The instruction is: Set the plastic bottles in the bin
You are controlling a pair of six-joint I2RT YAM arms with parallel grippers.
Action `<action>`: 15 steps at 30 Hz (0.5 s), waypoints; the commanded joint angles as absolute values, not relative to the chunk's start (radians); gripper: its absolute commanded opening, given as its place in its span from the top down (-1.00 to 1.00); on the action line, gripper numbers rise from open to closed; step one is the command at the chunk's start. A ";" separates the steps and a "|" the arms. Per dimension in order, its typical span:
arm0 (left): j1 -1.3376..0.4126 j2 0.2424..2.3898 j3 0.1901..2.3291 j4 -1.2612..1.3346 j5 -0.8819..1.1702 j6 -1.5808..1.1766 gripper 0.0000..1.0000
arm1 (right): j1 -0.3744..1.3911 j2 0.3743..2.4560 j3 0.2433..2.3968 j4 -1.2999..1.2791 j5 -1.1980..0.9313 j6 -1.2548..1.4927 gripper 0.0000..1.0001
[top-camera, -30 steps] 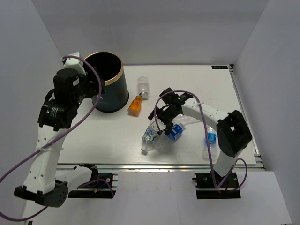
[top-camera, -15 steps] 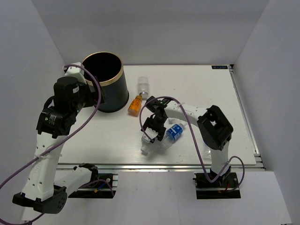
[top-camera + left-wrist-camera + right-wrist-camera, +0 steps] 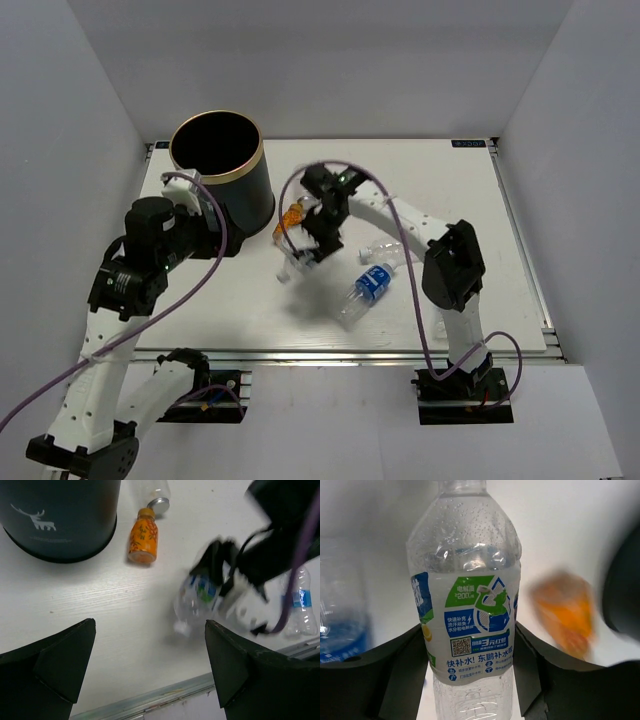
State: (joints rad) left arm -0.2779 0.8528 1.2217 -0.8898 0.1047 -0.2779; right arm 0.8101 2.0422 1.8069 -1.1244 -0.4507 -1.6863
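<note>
My right gripper (image 3: 470, 636) is shut on a clear plastic bottle (image 3: 466, 580) with a green and blue label. It holds the bottle off the table, just right of the dark green bin (image 3: 222, 178); the motion blurs the bottle (image 3: 291, 262) in the top view. An orange bottle (image 3: 142, 536) lies by the bin's foot, and a plain clear bottle (image 3: 154, 492) lies beyond it. A blue-labelled bottle (image 3: 368, 284) lies on the table to the right. My left gripper (image 3: 150, 667) is open and holds nothing, high over the table in front of the bin (image 3: 55, 515).
Another clear bottle (image 3: 383, 247) lies close under the right arm. The table's near edge (image 3: 150, 697) runs just below my left fingers. White walls close in the left, back and right sides.
My right gripper closed on the green and blue labelled bottle and carried it up and back-left toward the bin. My left arm drew back from the bin and sank lower.
</note>
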 commanded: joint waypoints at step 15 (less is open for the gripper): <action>-0.279 0.611 1.054 -0.844 0.368 -0.275 -0.90 | 0.761 1.872 1.994 -0.194 -0.167 -0.875 1.00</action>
State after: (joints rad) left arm -0.2779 0.6067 1.0725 -0.8539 0.3065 -0.2745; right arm 0.7509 1.9392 2.0773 -0.6361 -0.2283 -1.0176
